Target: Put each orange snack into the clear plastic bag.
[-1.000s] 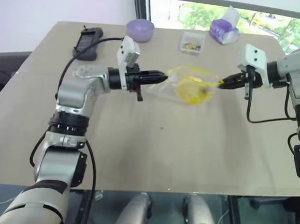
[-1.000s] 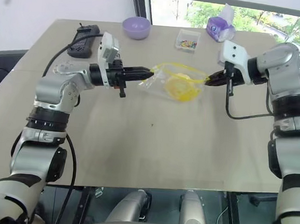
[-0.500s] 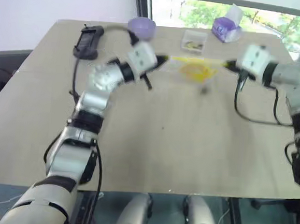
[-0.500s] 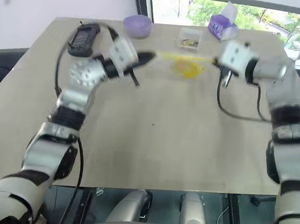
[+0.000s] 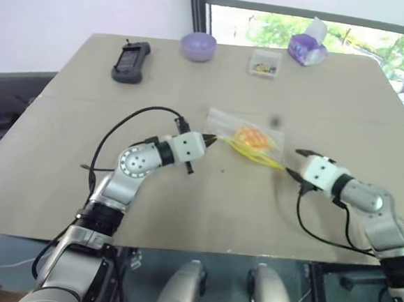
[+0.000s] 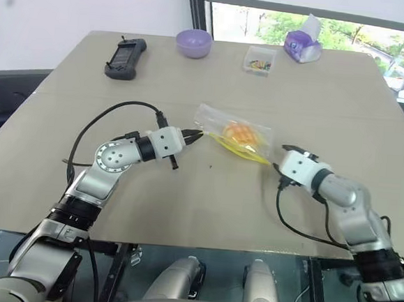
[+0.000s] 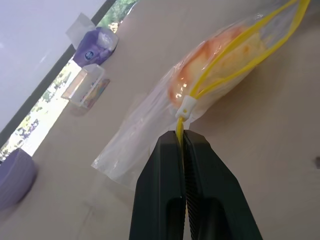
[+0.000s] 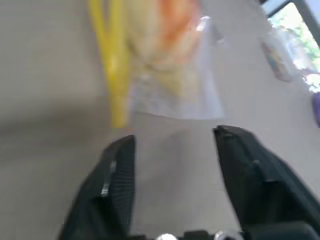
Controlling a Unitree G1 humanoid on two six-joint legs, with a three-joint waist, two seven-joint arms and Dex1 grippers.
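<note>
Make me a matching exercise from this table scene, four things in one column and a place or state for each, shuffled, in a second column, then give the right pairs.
Things:
1. orange snack
2. left gripper
3. right gripper
4. purple bowl

Places or states:
A. open, just off the bag's end
B. at the table's far edge
C. inside the clear plastic bag
D. shut on the bag's yellow seal strip

Pairs: 1-C, 2-D, 3-A, 4-B
</note>
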